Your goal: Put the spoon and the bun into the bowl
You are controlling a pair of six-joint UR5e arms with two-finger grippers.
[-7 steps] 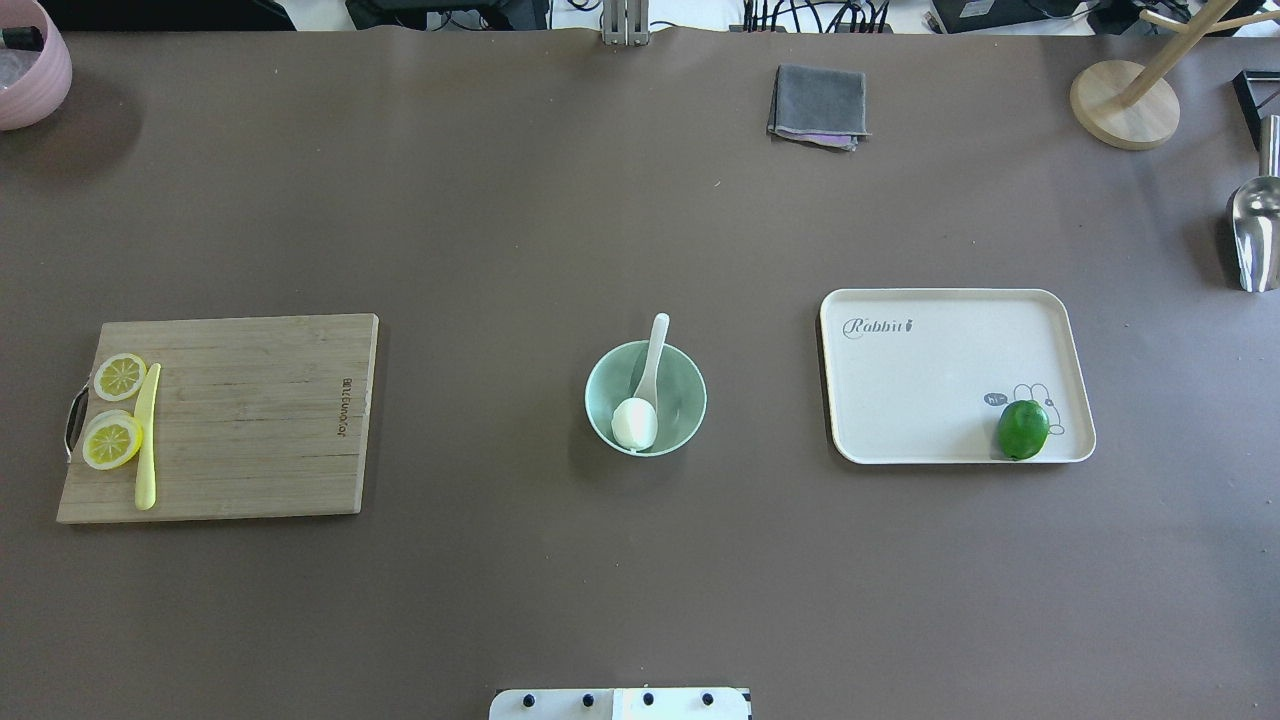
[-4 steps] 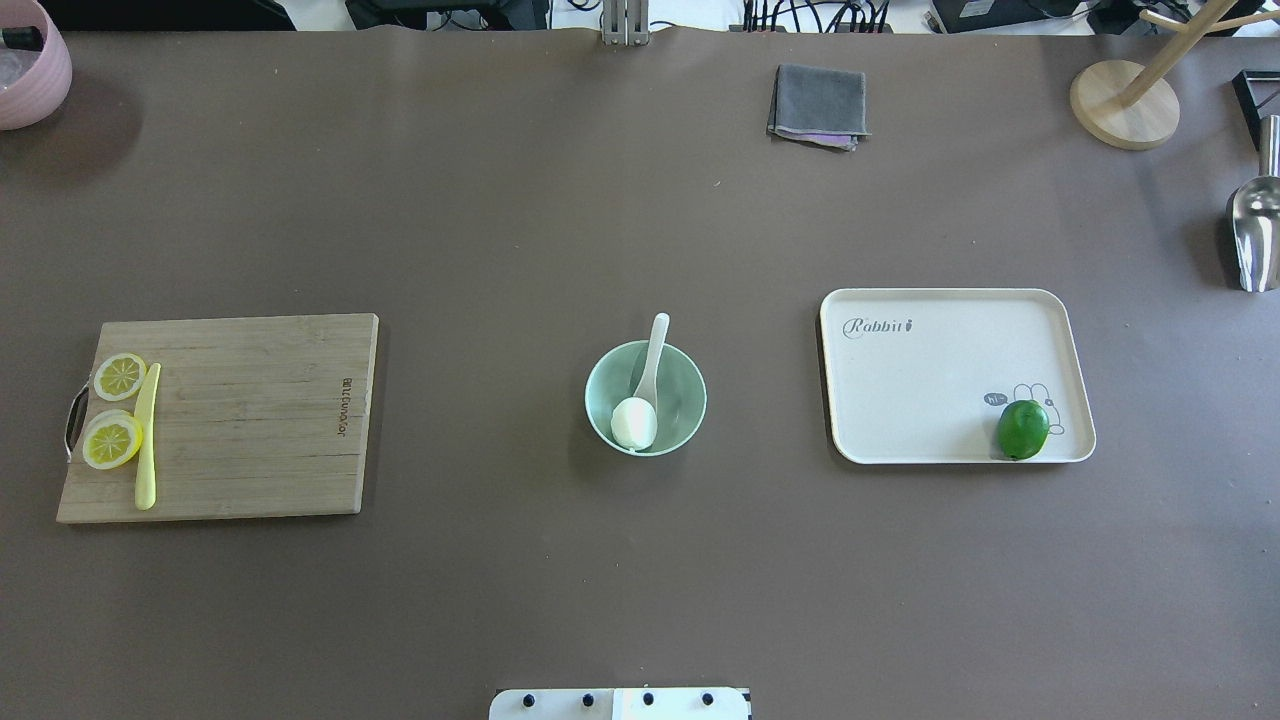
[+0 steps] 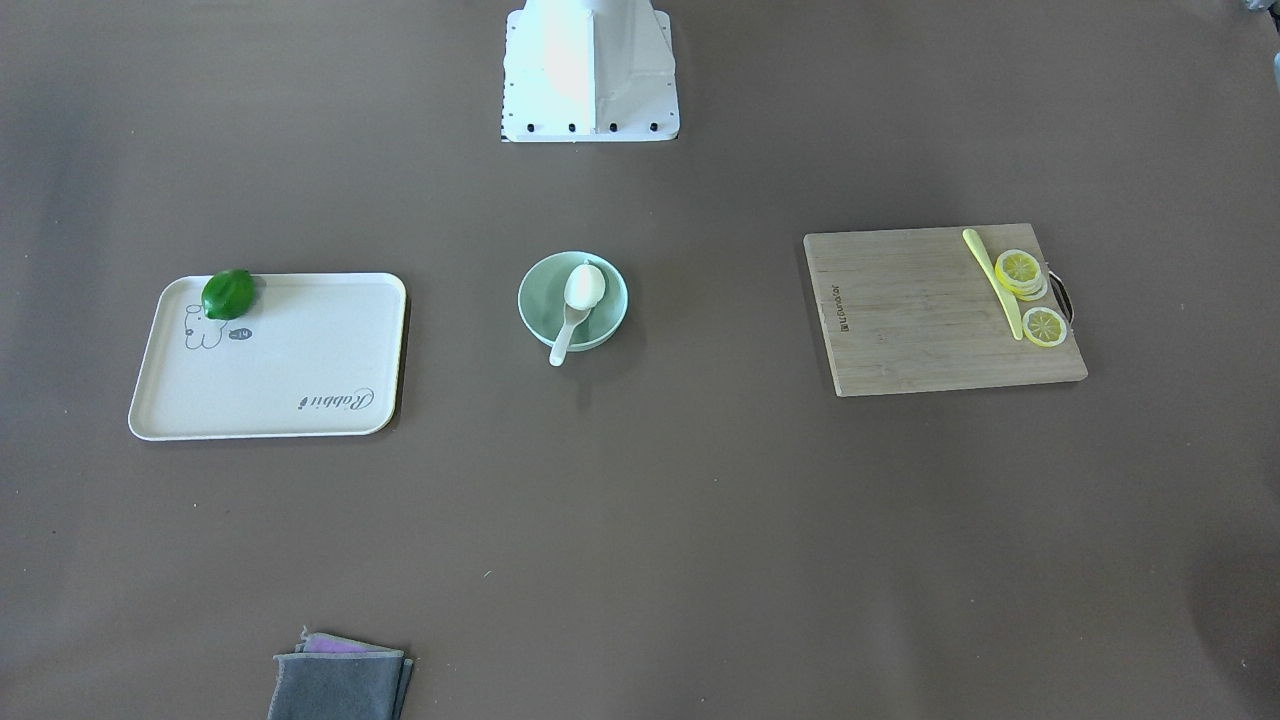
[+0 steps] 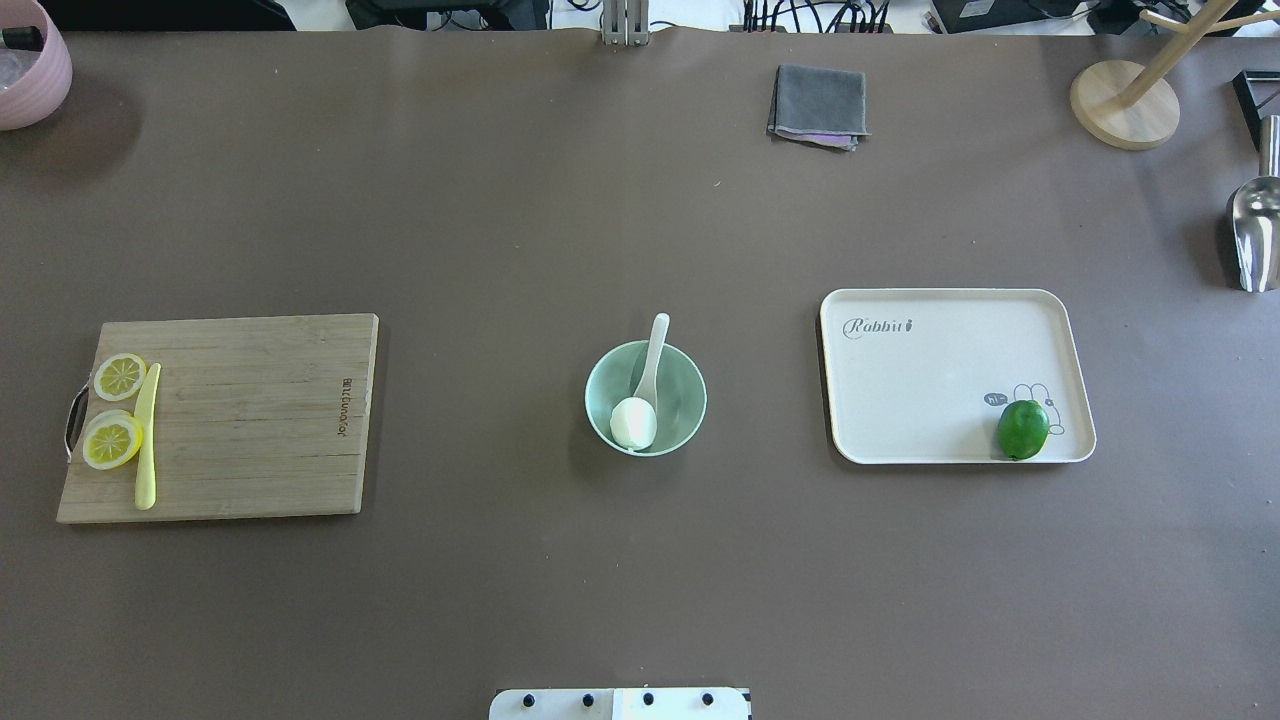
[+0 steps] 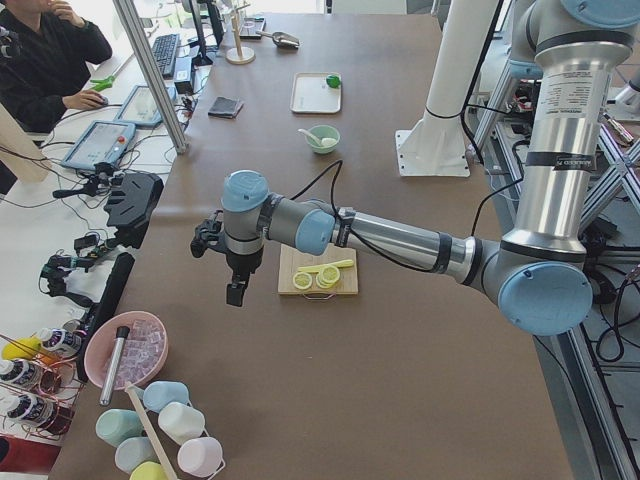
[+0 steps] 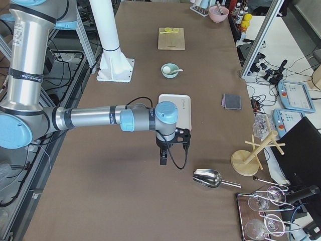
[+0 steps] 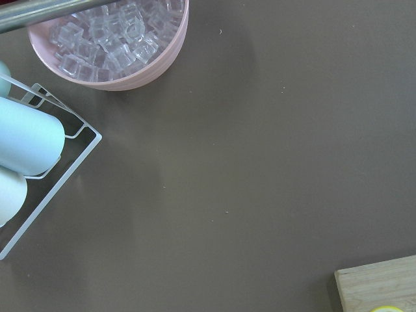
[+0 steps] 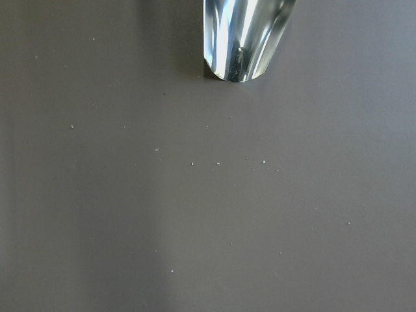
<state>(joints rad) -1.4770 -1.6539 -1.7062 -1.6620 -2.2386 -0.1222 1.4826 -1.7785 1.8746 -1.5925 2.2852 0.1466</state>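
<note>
Bun (image 4: 634, 423), spoon (image 4: 652, 352) lie in bowl (image 4: 684, 396); task looks done. You leave bowl undisturbed. Left tool (image 5: 234, 295), right tool (image 6: 163, 160): open or closed, cannot tell.

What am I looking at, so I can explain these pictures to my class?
A left arm and a right arm stand at a table. Two pictures look down on it, two look along it from its ends, two come from wrist cameras. In the middle, the bowl holds the bun and the spoon, handle over the rim. Around it: a board with lemon slices and a knife, a tray with a lime, a cloth, a scoop. Nothing shows in the left fingers or right fingers; open or shut, I cannot tell.
</note>
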